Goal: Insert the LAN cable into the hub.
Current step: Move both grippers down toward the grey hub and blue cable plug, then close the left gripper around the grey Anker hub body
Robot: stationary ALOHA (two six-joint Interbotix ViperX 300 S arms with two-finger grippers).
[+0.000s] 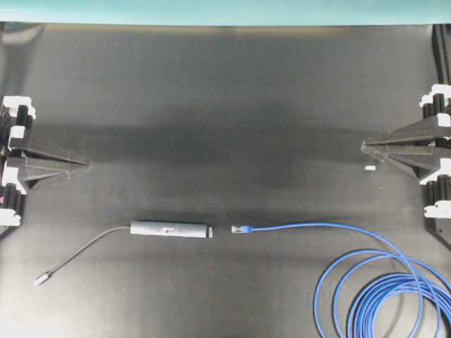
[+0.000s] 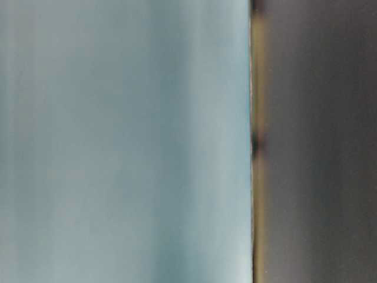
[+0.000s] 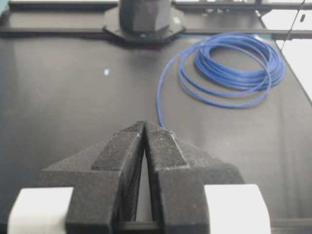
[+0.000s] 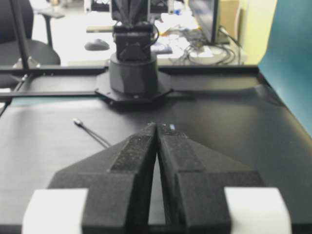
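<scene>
Black matting (image 1: 225, 98) covers the whole work surface, seen from overhead, with a strip of teal backdrop (image 1: 225, 10) along the top edge at twelve o'clock. The table-level view is a blur of pale blue-grey beside a dark band, and nothing in it can be made out.

Largest on the mat is the LAN cable (image 1: 380, 296), bright blue, its many loops piled at about five o'clock and running off the bottom and right edges. One strand leaves the coil and runs toward the centre, ending in a small clear and blue plug (image 1: 239, 228) just below the middle of the mat.

At nine o'clock the left gripper (image 1: 84, 165) rests at the edge, black fingers pressed together into a point aimed at three o'clock, holding nothing. At three o'clock the right gripper (image 1: 365, 146) mirrors it, jaws likewise closed tight and empty, aimed at nine o'clock. Both sit well apart from the cable and hub.

Next in size, the hub (image 1: 169, 229) lies flat at about seven o'clock from centre, a slim silver-grey bar. Its pale end faces the plug, near it but not touching. A thin grey cable tail (image 1: 84, 251) curves from its other end toward eight o'clock, ending in a small silver plug (image 1: 42, 279).

A tiny white fleck (image 1: 369, 168) lies just below the right gripper.
</scene>
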